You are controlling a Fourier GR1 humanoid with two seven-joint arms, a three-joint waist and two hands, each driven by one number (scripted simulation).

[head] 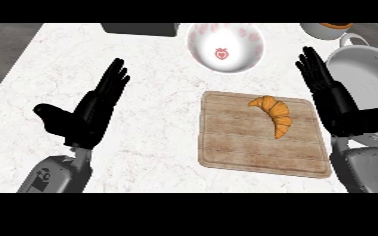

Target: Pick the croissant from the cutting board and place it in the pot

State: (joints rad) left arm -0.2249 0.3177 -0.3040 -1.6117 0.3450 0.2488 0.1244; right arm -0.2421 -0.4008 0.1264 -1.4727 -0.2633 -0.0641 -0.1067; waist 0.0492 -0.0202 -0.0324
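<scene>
Right of centre in the frame, the croissant [274, 114] lies on the wooden cutting board [251, 150], in the board's upper right part, with one tip pointing toward the upper left and the other down. Nothing touches it. The board rests flat on the white marbled table [148, 130]. At the right edge of the frame sits the grey pot [358, 62], only partly in view, its handle showing at its upper left rim. The right hand [328, 92] stands between the board and the pot, overlapping the pot's left side, its fingers [310, 62] straight and pointing toward the top of the frame, holding nothing. The left hand [88, 112] shows in the left half of the frame over bare table, well apart from the board; its fingers [114, 77] are likewise straight and point up and slightly right, the thumb spread out to the left, and it is empty. Above the board, at the upper middle, stands a white bowl [225, 47] with a red mark inside. A dark object [140, 28] is cut off at the top edge to the left of the bowl, and a cup-like vessel [325, 29] shows at the upper right corner.
</scene>
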